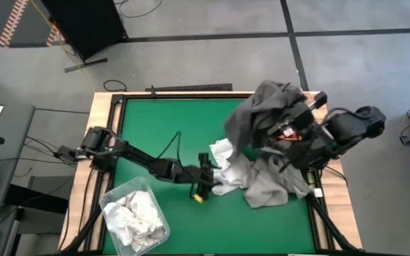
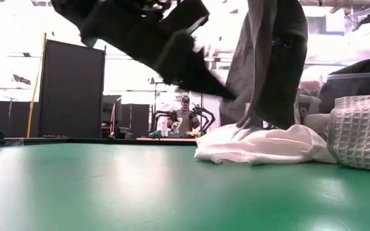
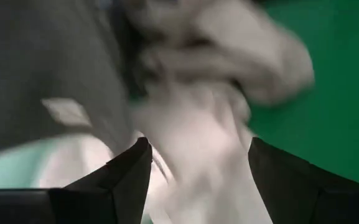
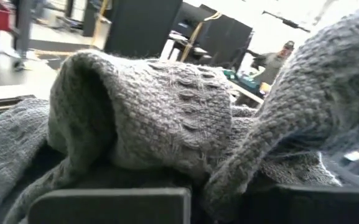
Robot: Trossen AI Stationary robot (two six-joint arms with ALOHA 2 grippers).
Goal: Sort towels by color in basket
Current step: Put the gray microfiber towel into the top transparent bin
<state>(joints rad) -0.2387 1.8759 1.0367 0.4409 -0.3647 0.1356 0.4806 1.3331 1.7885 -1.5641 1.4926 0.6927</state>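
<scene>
The floor [image 1: 205, 57] was grey with dark lines. A tall black panel [image 2: 72, 90] stood behind the green surface [image 2: 108, 192]. Bright light filled the room.

Clear plastic basket [image 1: 106, 203]: at the table's near left corner, white towels [image 1: 137, 219] inside. Loose pile of white and grey towels [image 1: 258, 181]: on the green table [image 1: 169, 128], right of centre. Dark grey knitted towel [image 1: 265, 107]: hanging above the pile's far side. Left gripper [image 1: 212, 174]: at the pile's left edge.
</scene>
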